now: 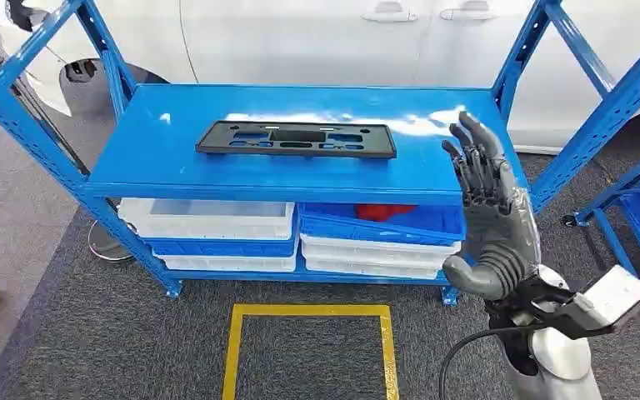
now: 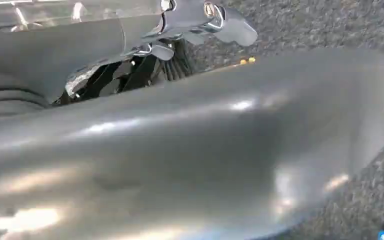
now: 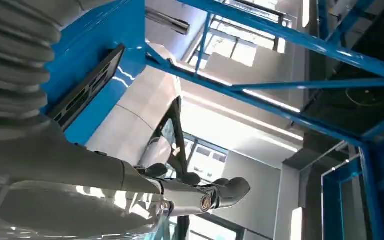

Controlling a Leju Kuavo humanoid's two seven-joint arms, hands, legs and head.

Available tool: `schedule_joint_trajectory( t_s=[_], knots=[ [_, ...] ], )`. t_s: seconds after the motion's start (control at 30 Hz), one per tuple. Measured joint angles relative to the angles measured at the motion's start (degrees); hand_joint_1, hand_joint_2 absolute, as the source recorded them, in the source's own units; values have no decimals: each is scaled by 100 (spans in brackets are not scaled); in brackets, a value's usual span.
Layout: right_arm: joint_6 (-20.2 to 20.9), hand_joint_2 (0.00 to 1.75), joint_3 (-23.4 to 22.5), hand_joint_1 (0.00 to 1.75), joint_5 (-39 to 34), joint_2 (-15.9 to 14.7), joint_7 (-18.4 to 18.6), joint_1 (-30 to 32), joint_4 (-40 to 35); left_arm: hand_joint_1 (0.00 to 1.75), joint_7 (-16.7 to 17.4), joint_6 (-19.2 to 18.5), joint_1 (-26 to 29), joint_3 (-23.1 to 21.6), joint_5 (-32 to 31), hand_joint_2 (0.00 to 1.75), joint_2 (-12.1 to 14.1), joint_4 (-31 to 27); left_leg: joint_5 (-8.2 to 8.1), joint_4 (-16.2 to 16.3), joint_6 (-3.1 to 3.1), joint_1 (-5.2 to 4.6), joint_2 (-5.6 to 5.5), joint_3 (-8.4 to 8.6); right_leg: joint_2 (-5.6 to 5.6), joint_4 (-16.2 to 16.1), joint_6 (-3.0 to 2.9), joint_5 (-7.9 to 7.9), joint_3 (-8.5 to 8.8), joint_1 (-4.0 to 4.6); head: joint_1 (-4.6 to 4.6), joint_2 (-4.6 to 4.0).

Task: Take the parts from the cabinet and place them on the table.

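Blue shelf rack (image 1: 167,158) bearing black part (image 1: 297,138), right robot hand (image 1: 487,218) raised upright, fingers spread, empty, left robot hand's (image 2: 190,160) state unclear

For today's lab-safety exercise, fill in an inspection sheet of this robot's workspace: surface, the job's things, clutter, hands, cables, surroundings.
Surface: blue shelf of the metal rack, glossy, with glare patches.
Job's things: one flat black part lies near the middle of the shelf, untouched.
Clutter: white and blue bins are stacked on the lower level; something red sits in one of them.
Hands: right hand is raised at the shelf's right end, fingers apart, holding nothing; the left hand's state cannot be told.
Cables: a black cable loops below the right wrist.
Surroundings: white car behind the rack; yellow floor marking on grey carpet.
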Motion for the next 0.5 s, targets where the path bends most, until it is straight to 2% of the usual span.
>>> schedule_joint_trajectory(
  t_s=[0.03,0.07,0.13,0.17,0.2,0.23,0.27,0.3,0.33,0.37,0.47,0.5],
  knots=[
    [-15,0,22,0,41,-46,-4,-3,0,0,-2,-2,-10,2,2,0,-18,7,27,-35,29,6,14,25,-10,94,23,-58,-23,-31,-5,0],
    [-33,0,57,0,44,-57,-13,-28,0,0,-2,-7,-20,2,2,0,-22,13,27,-37,72,6,19,22,-18,363,40,-238,-155,-30,4,0],
    [-50,0,98,0,50,-118,-15,-30,11,0,-2,-7,-29,2,2,0,-24,28,17,-35,90,-7,19,16,-21,1328,85,-684,-633,-41,4,0],
    [-50,0,116,0,52,-149,-15,-28,20,0,-2,-9,-28,2,2,0,-22,31,9,-29,97,-12,19,15,-23,1747,101,-792,-857,-47,2,0],
    [-48,0,137,0,54,-174,-17,-30,41,0,-2,-13,-28,4,2,0,-24,31,-1,-28,97,-14,18,24,-25,1871,107,-751,-947,-54,4,0],
    [-48,0,155,0,57,-197,-20,-31,57,0,-2,-15,-29,4,2,0,-24,33,-13,-28,92,-14,13,44,-32,1719,106,-596,-893,-57,2,0],
    [-46,0,166,0,57,-216,-20,-39,72,0,-4,-20,-29,4,2,0,-24,35,-33,-27,85,-14,10,73,-38,1346,95,-354,-721,-57,6,0],
    [-46,0,177,0,57,-232,-24,-65,85,0,-11,-24,-28,4,2,0,-24,37,-58,-26,68,-15,5,114,-40,760,72,-39,-446,-56,9,0],
    [-44,0,190,0,57,-251,-24,-105,105,0,-18,-31,-27,4,2,0,-33,39,-92,-26,43,-18,6,151,-44,133,21,228,-162,-48,13,0],
    [-44,0,199,0,57,-269,-31,-134,120,0,-20,-35,-31,7,2,0,-37,39,-114,-19,16,-48,8,148,-47,39,-5,110,-82,-4,17,0],
    [-41,0,218,0,59,-291,-33,-167,166,0,-35,-50,-35,7,2,0,-39,42,-147,-38,-65,-37,14,164,-41,-15,-93,73,-89,15,15,0],
    [-43,0,223,0,59,-302,-33,-180,179,0,-35,-50,-45,5,0,0,-39,42,-166,-59,-99,-62,18,199,-36,-52,-119,68,-64,-16,11,0]
  ],
)
